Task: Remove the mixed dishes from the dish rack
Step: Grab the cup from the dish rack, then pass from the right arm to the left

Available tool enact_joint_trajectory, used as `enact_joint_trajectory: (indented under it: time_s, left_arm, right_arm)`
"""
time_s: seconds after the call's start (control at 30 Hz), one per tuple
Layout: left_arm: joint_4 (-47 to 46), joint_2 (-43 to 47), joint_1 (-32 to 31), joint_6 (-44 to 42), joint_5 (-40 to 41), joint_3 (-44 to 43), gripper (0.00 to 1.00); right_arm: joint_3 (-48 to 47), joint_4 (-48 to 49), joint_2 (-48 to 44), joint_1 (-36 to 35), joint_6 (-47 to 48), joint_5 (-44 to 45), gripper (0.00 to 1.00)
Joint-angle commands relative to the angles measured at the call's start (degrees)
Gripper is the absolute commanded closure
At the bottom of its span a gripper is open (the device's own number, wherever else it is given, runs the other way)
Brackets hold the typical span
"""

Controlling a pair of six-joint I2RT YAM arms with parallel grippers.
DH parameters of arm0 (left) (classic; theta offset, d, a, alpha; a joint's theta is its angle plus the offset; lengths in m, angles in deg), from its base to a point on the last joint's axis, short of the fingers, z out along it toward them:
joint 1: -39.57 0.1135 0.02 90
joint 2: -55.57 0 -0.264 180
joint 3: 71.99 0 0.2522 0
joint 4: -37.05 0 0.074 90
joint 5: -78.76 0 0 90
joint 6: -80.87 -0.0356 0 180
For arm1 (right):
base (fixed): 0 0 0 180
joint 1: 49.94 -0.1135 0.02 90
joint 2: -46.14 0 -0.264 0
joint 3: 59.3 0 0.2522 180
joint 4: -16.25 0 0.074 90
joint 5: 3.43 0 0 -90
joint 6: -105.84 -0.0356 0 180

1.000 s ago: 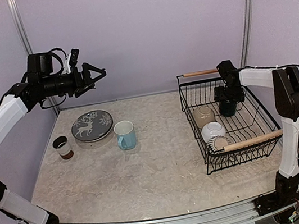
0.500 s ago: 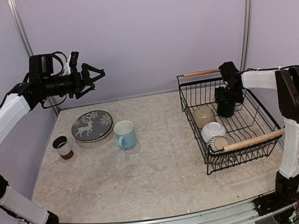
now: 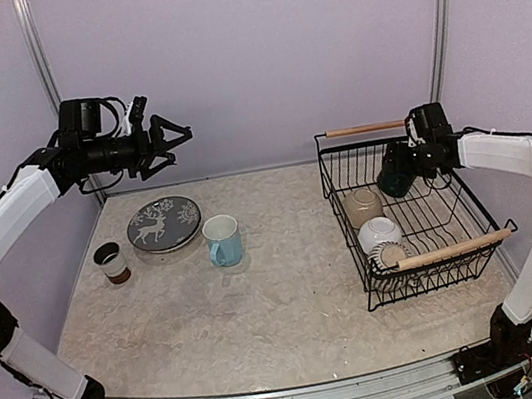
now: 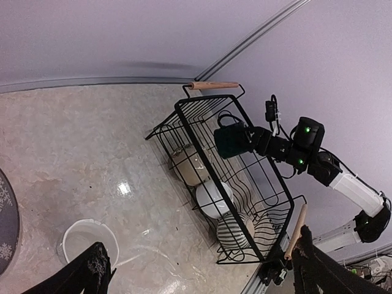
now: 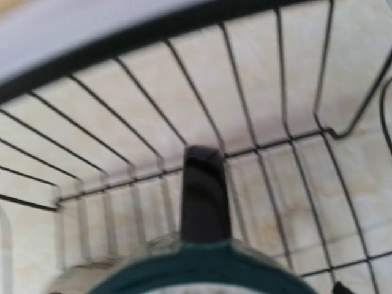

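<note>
**Green mug held above the rack**

The right gripper (image 3: 400, 166) is clamped on the green mug (image 3: 389, 180). Its jaws are spread wide across the mug, and in the wrist view the mug's black handle (image 5: 205, 196) shows past the rim. The mug hangs tilted over the back end of the rack (image 3: 446, 216), clear of the wires.

The rack sits at the right edge of the table (image 3: 292, 297). Three pieces lie in a row along the rack's left side. A beige cup (image 3: 361, 207) is furthest back, then a white bowl (image 3: 381, 232), then a striped dish (image 3: 391, 254) at the front-left corner.

The left gripper (image 3: 178, 138) is raised high over the back-left corner of the table, jaws wide apart and holding nothing. Below it a plate (image 3: 163, 223) lies near that corner. A blue mug (image 3: 223, 240) stands just beside the plate, and a brown cup (image 3: 110, 262) stands near the left edge.
</note>
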Motion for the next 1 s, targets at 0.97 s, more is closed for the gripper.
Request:
enact_joint_trajectory:
  time_s: [0.97]
  left_arm:
    - [-10.4,-10.0,-2.8,11.5,-21.3,0.7,0.04]
  right_arm:
    - [26.1,46.8,-26.1,-2.8,-26.6,-26.3,1.00]
